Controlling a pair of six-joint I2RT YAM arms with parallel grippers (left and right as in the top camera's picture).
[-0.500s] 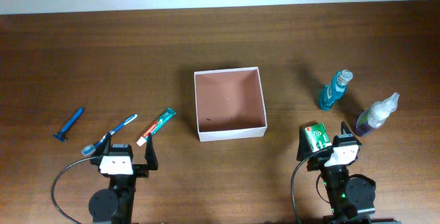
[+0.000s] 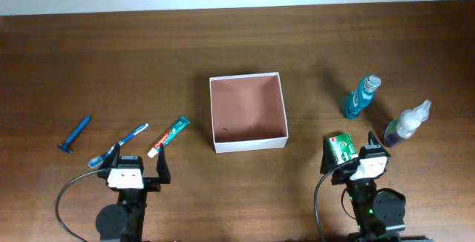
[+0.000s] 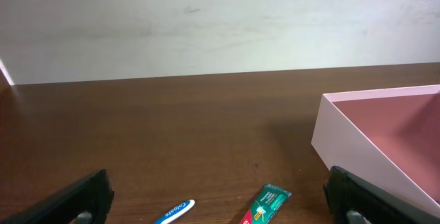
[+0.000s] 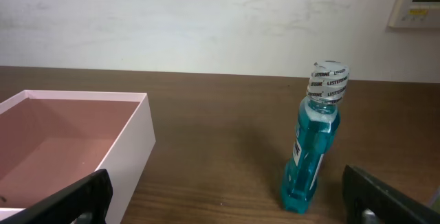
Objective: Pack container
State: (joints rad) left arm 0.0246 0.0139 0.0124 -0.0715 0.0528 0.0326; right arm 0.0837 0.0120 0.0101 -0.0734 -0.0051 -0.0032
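Container (image 2: 249, 112) mid-table, left gripper (image 3: 216, 186) and right gripper (image 4: 223, 183), jaws wide apart

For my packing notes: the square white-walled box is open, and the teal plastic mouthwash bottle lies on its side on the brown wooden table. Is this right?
Not quite: the teal plastic mouthwash bottle stands upright on the brown wooden table, as the right wrist view shows. The square white-walled box is open.
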